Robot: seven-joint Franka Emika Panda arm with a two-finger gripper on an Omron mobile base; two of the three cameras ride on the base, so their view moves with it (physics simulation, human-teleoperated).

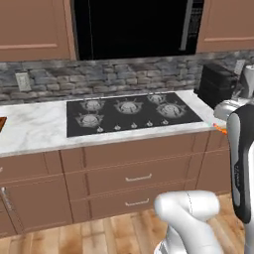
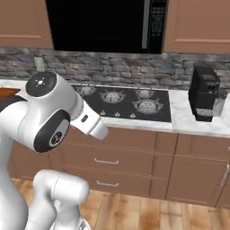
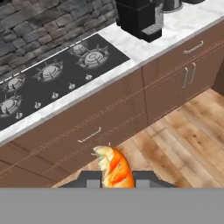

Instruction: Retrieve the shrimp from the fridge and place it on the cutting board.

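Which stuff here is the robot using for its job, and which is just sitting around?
For the job:
- shrimp, held in the jaws of the gripper
- board, just its corner at the counter's left end

Just sitting around:
- stove
- coffee machine
- microwave
- drawers

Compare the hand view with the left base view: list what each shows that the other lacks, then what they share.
Hand view alone: the tall handles of the cabinet doors right of the drawers.

Left base view alone: a wall outlet on the stone backsplash, the black microwave above the cooktop, and a reddish-brown corner at the left edge of the counter.

Both: the shrimp held between the fingertips of the gripper, the black cooktop, the marble counter, the wooden drawers and the black coffee machine.
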